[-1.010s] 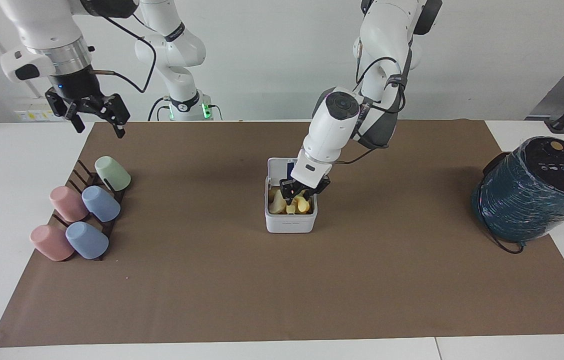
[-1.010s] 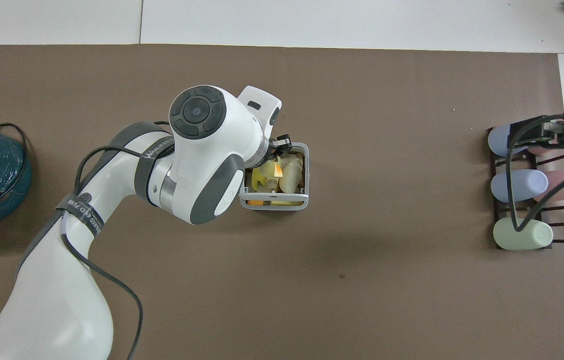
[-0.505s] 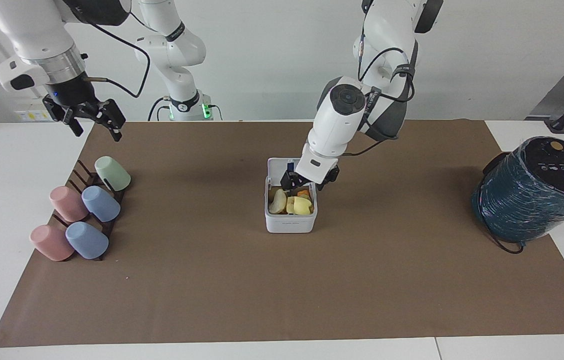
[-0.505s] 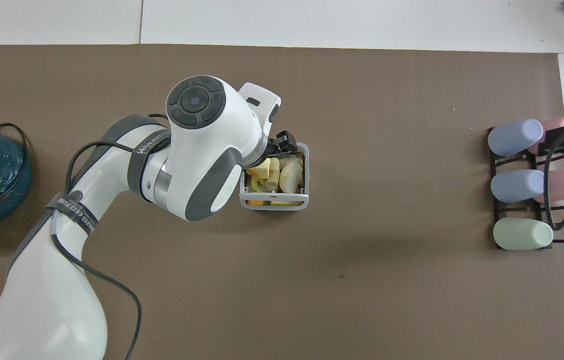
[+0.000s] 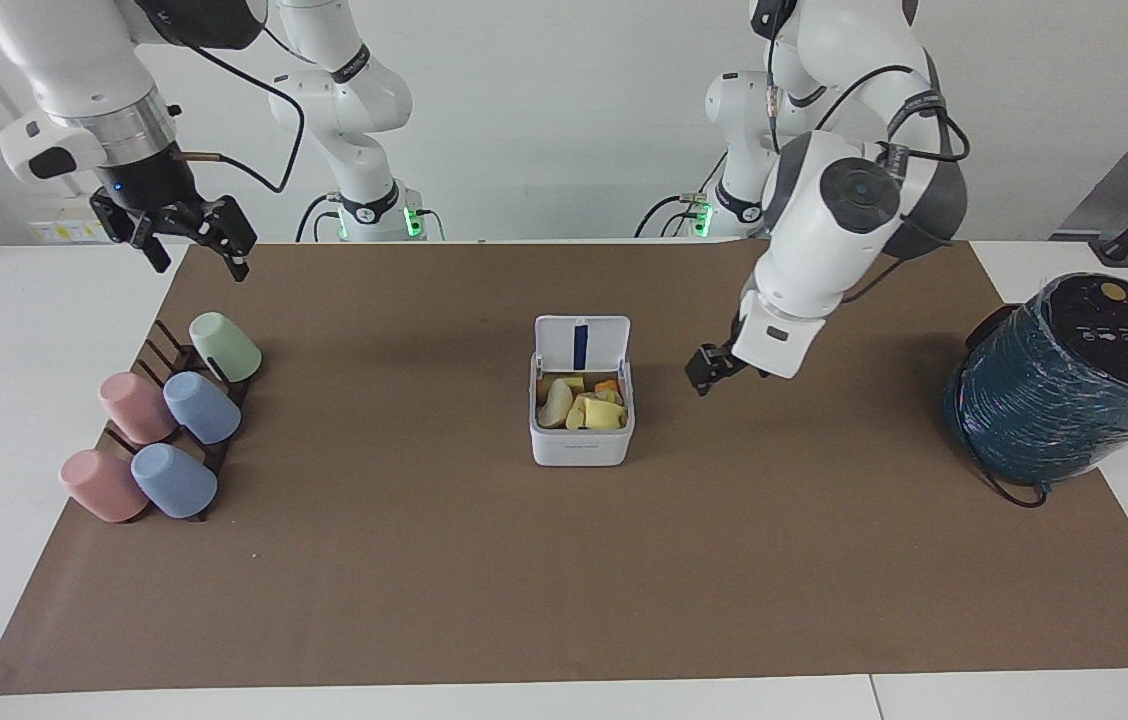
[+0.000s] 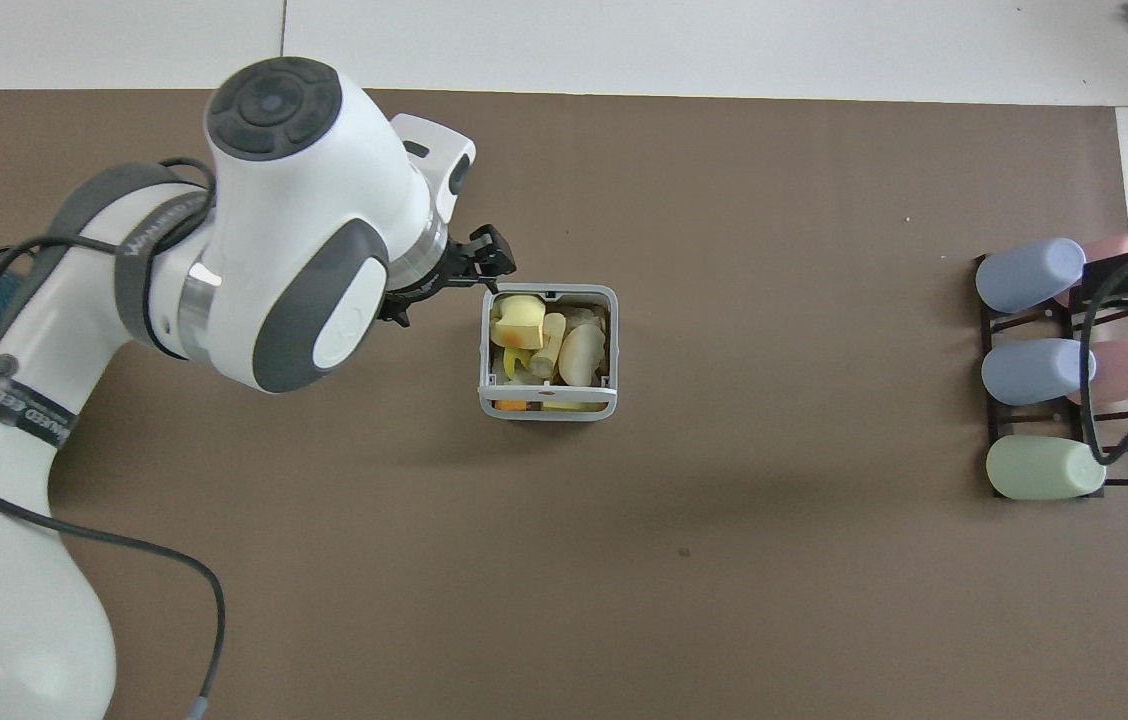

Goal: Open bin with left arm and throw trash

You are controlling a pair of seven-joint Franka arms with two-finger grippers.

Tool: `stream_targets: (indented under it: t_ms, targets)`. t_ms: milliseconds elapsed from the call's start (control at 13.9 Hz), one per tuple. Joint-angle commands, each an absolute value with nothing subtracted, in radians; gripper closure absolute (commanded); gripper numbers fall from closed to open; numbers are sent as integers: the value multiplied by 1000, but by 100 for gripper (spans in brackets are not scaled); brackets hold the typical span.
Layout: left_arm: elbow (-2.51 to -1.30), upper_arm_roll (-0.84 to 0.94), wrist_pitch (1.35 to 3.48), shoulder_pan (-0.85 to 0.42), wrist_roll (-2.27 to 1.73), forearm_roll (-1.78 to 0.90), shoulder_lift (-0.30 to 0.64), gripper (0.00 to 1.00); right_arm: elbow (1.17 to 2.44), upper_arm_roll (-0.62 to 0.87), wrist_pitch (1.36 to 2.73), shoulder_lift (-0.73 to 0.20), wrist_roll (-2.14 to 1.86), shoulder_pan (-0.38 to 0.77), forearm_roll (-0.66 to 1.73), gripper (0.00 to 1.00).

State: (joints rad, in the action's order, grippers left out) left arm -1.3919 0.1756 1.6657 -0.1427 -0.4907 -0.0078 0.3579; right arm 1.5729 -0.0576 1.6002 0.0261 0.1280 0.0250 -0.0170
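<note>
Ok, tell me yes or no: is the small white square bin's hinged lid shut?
No, the small white square bin has its hinged lid standing up, with food pieces showing inside.

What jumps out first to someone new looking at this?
The open white bin mid-mat, lid up, full of yellow and cream trash. The left gripper hangs empty beside it, toward the dark teal cylinder. The right gripper waits over the mat's corner near the pastel cups.
</note>
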Motion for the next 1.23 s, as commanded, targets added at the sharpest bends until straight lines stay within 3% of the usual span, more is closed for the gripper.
stream_targets:
  t_ms: [0,505,1154]
  targets:
    - [-1388,183,1605,-56,-308,38,325,0,1606,-57,1595,57,104,23,-8,0]
    - [-1451,189,1515,73,-130,61,141,0,1615,-57,1597,60,107,23,1,0]
    - [-1445,184,1514,77,-78,21,94,0,1611,-51,1592,60,106,20,2,0]
